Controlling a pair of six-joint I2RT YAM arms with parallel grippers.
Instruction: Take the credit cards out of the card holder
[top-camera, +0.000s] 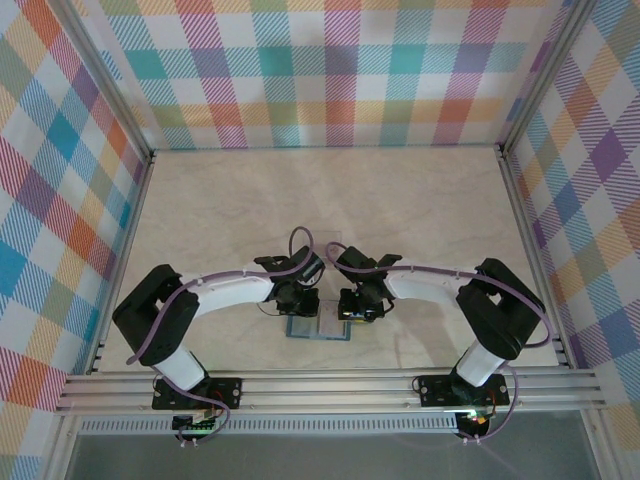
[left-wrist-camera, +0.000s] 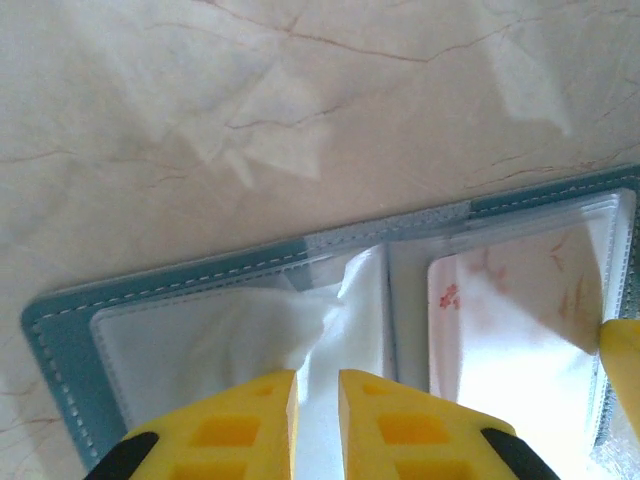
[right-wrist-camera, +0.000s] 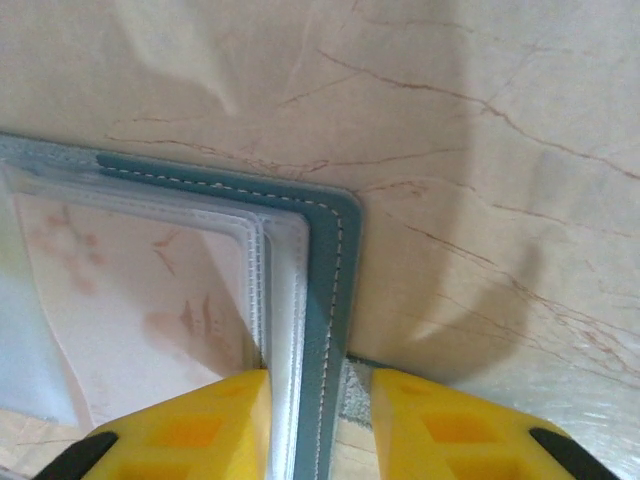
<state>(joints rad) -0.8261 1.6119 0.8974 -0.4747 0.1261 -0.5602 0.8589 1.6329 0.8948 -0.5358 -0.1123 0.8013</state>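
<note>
The teal card holder (top-camera: 318, 328) lies open and flat on the table between the two arms. My left gripper (left-wrist-camera: 318, 400) stands over its left half (left-wrist-camera: 180, 285), jaws nearly together on a puckered clear sleeve (left-wrist-camera: 330, 310) that bunches up between the yellow fingers. A pale credit card (left-wrist-camera: 500, 330) with faint pink marks sits in the right-hand sleeve. My right gripper (right-wrist-camera: 320, 400) straddles the holder's right edge (right-wrist-camera: 325, 270), one finger on the sleeves over the card (right-wrist-camera: 120, 290), the other outside by the grey clasp tab (right-wrist-camera: 355, 390), with a gap left.
Pale marble tabletop (top-camera: 320, 200) stretches beyond the holder to checked walls on three sides. A metal rail (top-camera: 330, 385) runs along the near edge by the arm bases. The two grippers (top-camera: 300, 305) (top-camera: 358, 312) stand close together.
</note>
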